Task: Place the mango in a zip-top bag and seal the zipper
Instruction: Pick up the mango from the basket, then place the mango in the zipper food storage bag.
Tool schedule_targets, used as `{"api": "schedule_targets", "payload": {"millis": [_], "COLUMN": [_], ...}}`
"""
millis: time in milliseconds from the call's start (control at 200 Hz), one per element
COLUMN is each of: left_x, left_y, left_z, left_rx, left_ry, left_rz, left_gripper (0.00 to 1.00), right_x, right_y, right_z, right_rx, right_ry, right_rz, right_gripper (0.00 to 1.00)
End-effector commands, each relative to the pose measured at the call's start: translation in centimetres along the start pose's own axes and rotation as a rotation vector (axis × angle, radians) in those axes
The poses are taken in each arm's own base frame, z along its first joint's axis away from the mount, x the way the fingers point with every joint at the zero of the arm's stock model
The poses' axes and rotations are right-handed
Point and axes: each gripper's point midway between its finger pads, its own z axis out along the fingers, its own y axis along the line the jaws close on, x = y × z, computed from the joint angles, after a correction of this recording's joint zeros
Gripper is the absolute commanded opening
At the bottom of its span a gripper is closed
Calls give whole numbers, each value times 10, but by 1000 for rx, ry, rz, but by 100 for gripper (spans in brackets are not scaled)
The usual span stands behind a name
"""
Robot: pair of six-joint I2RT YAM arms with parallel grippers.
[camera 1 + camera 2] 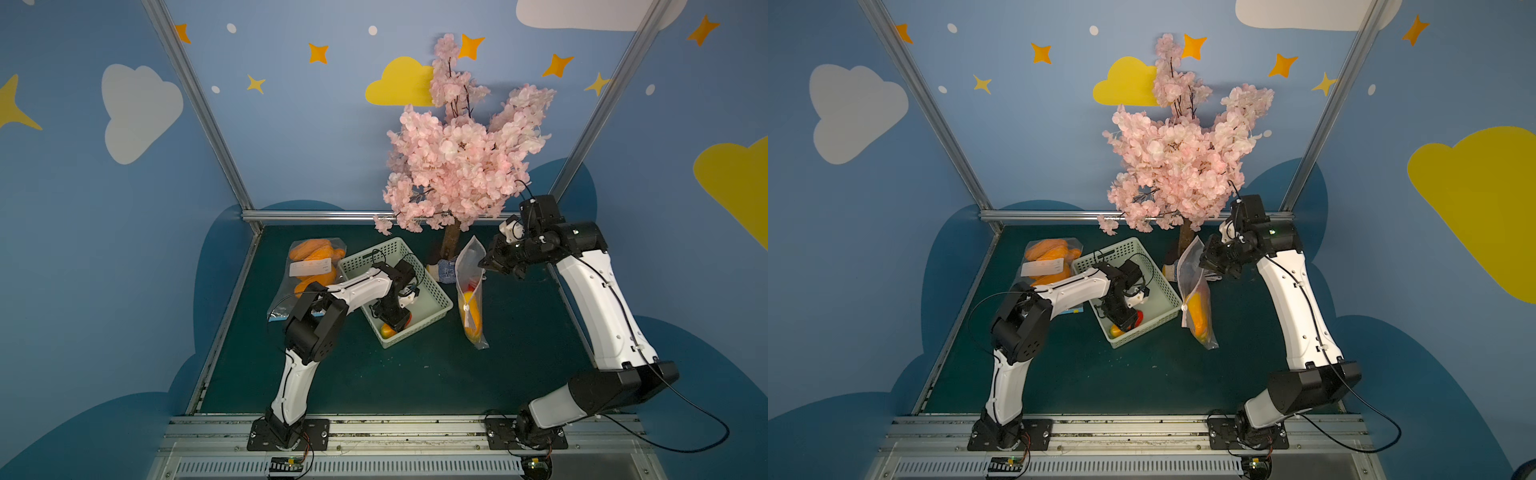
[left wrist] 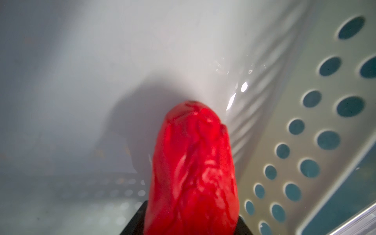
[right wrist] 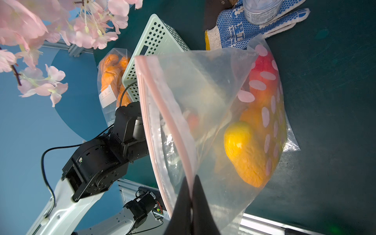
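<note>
Two grippers busy: right gripper (image 3: 191,195) pinched shut on bag (image 3: 203,91) rim near glove (image 3: 234,30), can (image 3: 262,10) and tree (image 1: 457,166); left gripper (image 1: 397,324) down in basket (image 1: 365,257), jaws astride mango (image 2: 193,173), grip unclear.

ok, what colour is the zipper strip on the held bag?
Pale pink zipper strip, clearest in the right wrist view.

In both top views the left gripper (image 1: 392,323) covers most of the oblong red-and-yellow mango (image 1: 387,331) under it and hides its own fingertips. In the left wrist view the mango is blurred and cropped; whether the black fingers (image 2: 136,223) flanking it press cannot be told.
</note>
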Motion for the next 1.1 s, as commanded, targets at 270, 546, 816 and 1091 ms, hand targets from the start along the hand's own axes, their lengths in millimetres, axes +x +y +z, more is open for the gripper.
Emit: {"api": "schedule_targets", "payload": {"millis": [270,546,816,1091], "left_x": [-29,-52,-129,-167], "left_y": [-32,-114,-144,-156], "left_z": [-150,-324,-368,-316], "left_rx": [53,522,718,673], "left_ry": [-503,-1183,-1378,-1333], "left_rz": [-214,-201,-160,-190], "left_gripper": [29,31,30,27], "right_x": [-3,-2,1,-1], "right_y": [5,7,8,13], "right_z": [0,-1,-8,-12], "right_rx": [-9,-15,-23,-42], "right_ry": [-16,-16,-24,-35], "right_rz": [-11,-18,-27,-24], "right_gripper": [0,0,0,0]}}
